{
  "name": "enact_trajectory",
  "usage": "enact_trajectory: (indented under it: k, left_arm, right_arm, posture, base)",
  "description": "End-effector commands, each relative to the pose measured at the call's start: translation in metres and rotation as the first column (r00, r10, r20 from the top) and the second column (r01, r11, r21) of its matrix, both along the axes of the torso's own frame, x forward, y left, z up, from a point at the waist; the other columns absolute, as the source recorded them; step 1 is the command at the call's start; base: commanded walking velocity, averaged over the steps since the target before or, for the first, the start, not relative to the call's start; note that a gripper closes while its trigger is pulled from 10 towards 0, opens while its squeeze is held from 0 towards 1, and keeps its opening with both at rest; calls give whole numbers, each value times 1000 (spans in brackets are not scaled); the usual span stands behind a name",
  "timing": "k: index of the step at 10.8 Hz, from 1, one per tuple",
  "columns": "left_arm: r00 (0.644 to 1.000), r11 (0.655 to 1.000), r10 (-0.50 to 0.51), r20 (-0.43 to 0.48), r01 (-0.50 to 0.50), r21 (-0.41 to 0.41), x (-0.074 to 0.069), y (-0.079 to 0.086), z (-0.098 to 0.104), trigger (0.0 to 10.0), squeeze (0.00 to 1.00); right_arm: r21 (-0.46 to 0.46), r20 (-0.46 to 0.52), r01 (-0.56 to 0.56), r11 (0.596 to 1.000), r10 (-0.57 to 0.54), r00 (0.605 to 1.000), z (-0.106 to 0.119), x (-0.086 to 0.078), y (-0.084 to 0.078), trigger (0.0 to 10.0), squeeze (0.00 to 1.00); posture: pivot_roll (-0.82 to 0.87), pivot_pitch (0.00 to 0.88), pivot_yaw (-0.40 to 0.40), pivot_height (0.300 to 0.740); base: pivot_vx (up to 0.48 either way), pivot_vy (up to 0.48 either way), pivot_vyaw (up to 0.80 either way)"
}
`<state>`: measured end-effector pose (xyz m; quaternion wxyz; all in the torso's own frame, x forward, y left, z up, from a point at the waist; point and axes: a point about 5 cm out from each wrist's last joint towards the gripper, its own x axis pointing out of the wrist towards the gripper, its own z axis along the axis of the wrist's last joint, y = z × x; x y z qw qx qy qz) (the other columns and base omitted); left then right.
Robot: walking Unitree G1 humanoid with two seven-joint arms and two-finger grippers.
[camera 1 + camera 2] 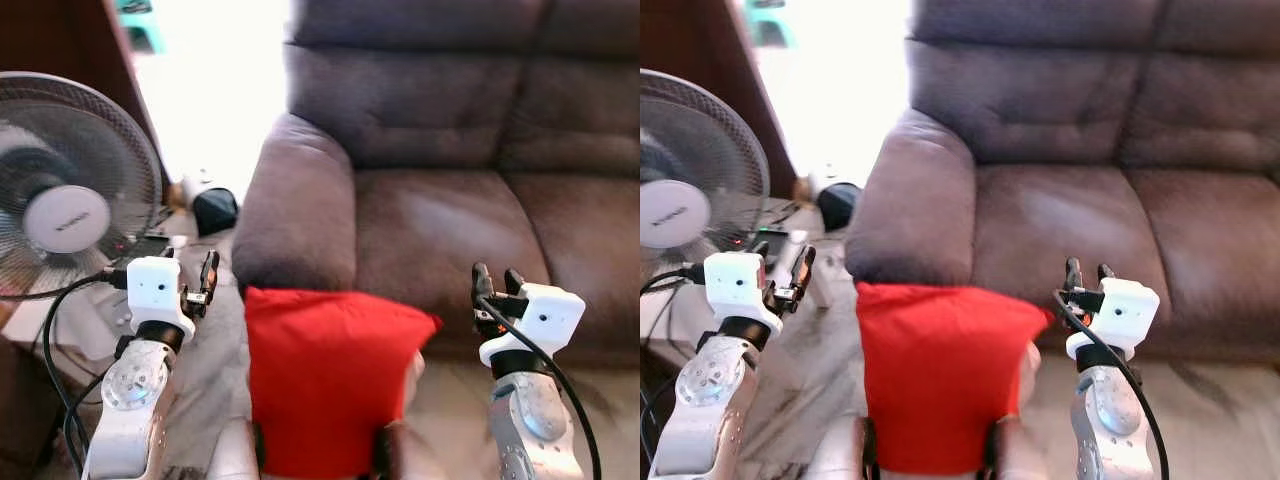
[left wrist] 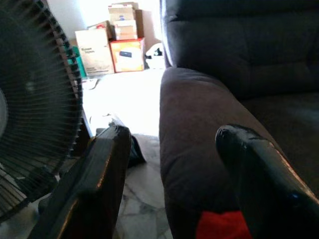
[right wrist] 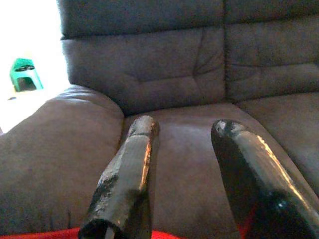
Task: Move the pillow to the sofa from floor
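A red pillow (image 1: pixel 325 375) stands upright low in the head views, between my two arms and in front of the dark sofa's armrest (image 1: pixel 295 200). What it rests on is hidden. My left gripper (image 1: pixel 208 275) is open, raised to the left of the pillow and apart from it. My right gripper (image 1: pixel 495 282) is open too, to the right of the pillow's upper corner, before the sofa seat (image 1: pixel 440 230). In the left wrist view the open fingers (image 2: pixel 99 174) frame the armrest, with a bit of red pillow (image 2: pixel 222 226) below. The right wrist view looks over the seat (image 3: pixel 184 164).
A standing fan (image 1: pixel 60 190) with cables is close on my left. A dark object (image 1: pixel 215 208) lies on the bright floor beside the armrest. Cardboard boxes (image 2: pixel 124 50) and a green stool (image 3: pixel 24 72) stand farther back.
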<state>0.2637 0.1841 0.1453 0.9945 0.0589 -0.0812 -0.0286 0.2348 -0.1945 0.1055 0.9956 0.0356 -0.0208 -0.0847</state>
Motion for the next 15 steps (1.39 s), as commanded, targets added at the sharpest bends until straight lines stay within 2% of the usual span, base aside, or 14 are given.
enact_trajectory:
  k: [1, 10, 12, 15]
  left_arm:
    - [1000, 1000, 16, -26, -16, -6, -4, 5, -5, 10000, 0]
    - [999, 1000, 8, -38, -8, -4, -3, 4, -6, 10000, 0]
    - [999, 1000, 5, -38, -6, -3, -3, 3, -6, 10000, 0]
    - [999, 1000, 2, -43, -2, -2, -3, 3, -7, 10000, 0]
  right_arm:
    - [-2, 11, -13, 1000, 13, 1000, 3, 5, 2, 10000, 0]
    - [1, 13, -27, 1000, 27, 1000, 3, 6, 4, 10000, 0]
    - [-2, 8, -33, 999, 33, 999, 3, 7, 5, 10000, 0]
    - [-1, 4, -24, 1000, 24, 1000, 1, 6, 4, 10000, 0]
  posture:
    - [53, 89, -3, 636]
    - [54, 91, -2, 636]
    - [53, 90, -1, 611]
    - [52, 91, -1, 611]
  base:
    - [0, 0, 0]
    - [0, 0, 0]
    - [0, 0, 0]
    - [0, 0, 0]
